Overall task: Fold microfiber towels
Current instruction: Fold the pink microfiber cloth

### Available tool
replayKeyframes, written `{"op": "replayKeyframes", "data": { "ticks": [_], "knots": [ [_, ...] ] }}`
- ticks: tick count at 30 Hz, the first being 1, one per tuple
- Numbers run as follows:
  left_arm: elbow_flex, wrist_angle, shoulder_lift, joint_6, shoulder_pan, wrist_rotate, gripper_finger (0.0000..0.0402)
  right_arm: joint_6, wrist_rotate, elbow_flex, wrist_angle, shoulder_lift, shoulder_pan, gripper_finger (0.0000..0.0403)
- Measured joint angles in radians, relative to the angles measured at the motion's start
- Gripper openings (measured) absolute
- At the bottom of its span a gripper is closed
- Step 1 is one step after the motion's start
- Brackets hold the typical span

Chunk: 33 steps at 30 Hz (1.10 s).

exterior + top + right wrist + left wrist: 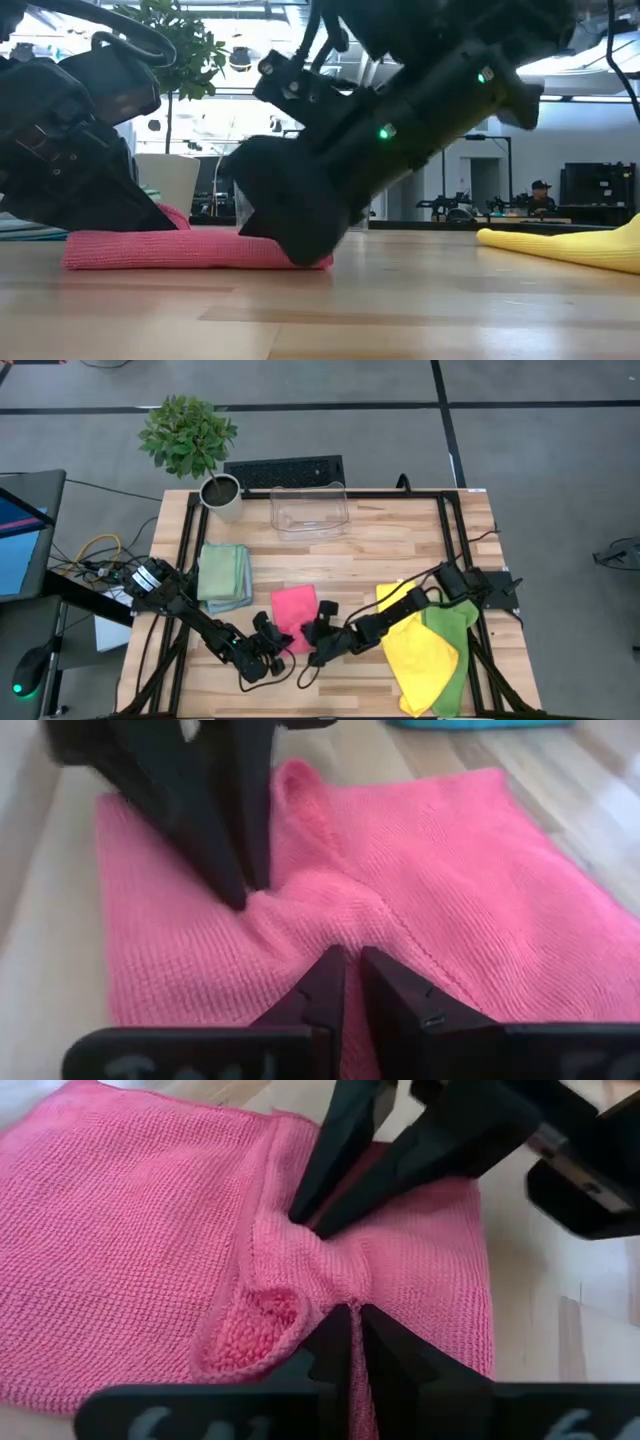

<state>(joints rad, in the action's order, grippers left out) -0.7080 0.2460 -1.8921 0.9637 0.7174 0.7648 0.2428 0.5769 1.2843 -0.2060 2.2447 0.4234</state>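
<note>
Pinching the pink towel where its cloth is bunched, left hand and right hand both grip it.

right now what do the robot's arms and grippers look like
Both arms are dark, near-black jointed links with black cables running along them. The left gripper and right gripper each end in two slim, tapered black fingers on a flat black crossbar with pale markings. Small green indicator lights glow on the bulky black housing in the low view.
</note>
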Motion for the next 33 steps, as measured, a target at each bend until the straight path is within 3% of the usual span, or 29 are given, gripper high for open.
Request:
{"op": "replayKeyframes", "data": {
  "ticks": [7,12,16,26,33],
  "knots": [
    [0.005,-0.075,0.137,-0.044,0.001,-0.06,0.0017,0.053,0.04,0.008,0.021,0.027,0.022,0.0065],
    [0.005,-0.216,0.281,-0.053,0.015,0.036,0.0018,0.071,0.036,0.007,0.026,0.028,0.02,0.0065],
    [0.004,-0.252,0.315,-0.056,0.047,0.14,0.0018,0.072,0.034,0.007,0.028,0.028,0.021,0.0065],
    [0.004,-0.179,0.111,-0.04,0.022,0.123,0.0025,0.072,0.031,0.005,0.026,0.029,0.021,0.0065],
    [-0.001,-0.164,-0.002,0.081,0.01,0.114,0.0025,0.091,0.059,0.0,0.073,0.0,0.031,0.0065]
  ]
}}
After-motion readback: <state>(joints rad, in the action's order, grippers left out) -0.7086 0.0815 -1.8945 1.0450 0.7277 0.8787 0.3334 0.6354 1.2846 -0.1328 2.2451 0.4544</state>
